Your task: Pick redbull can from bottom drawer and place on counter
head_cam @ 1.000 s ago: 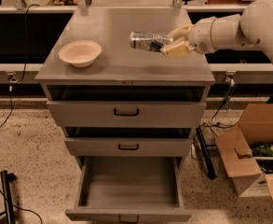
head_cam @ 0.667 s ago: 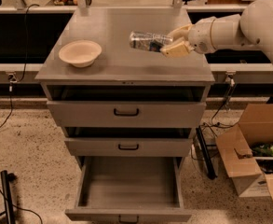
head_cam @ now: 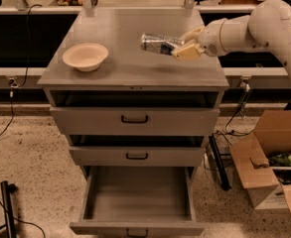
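Redbull can [head_cam: 157,43] lies clenched in the jaws of the gripper [head_cam: 179,46], held on its side with its free end pointing toward 9 o'clock. One finger presses it from the front and the other from the back. Almost nothing has changed in the last second: can and gripper hang in the same spot, a little toward 3 o'clock of the middle of the counter [head_cam: 130,26]. A soft shadow lies on the grey top just under the can, so it probably hangs clear of the surface rather than resting on it, though the gap is hard to judge from this angle.

This pause suggests the carry is over and the arm is poised for the set-down. The can would still have to be turned upright or lowered flat before the jaws let go.

The pale arm [head_cam: 264,26] reaches in from 3 o'clock. The cream bowl [head_cam: 85,56] sits at 9 o'clock on the counter, well apart from the can. At 6 o'clock the bottom drawer [head_cam: 137,197] stands pulled out with nothing in it, so the pick is done and only the placing remains.
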Action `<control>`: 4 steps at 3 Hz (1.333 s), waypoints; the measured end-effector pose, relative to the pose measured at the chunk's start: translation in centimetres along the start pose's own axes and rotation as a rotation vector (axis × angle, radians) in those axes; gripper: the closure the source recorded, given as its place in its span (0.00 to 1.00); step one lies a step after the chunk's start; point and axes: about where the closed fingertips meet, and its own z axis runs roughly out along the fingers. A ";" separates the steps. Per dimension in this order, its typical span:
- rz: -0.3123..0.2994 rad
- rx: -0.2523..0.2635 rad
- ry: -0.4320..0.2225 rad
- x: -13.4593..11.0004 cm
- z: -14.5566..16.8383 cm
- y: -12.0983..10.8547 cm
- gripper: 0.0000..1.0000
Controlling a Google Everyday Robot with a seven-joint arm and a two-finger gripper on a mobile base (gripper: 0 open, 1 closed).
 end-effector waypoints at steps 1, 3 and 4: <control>0.028 0.012 0.013 0.4 0.4 -0.3 1.00; 0.127 0.058 0.077 2.4 0.5 -1.3 0.85; 0.190 0.053 0.120 3.7 0.6 -1.4 0.60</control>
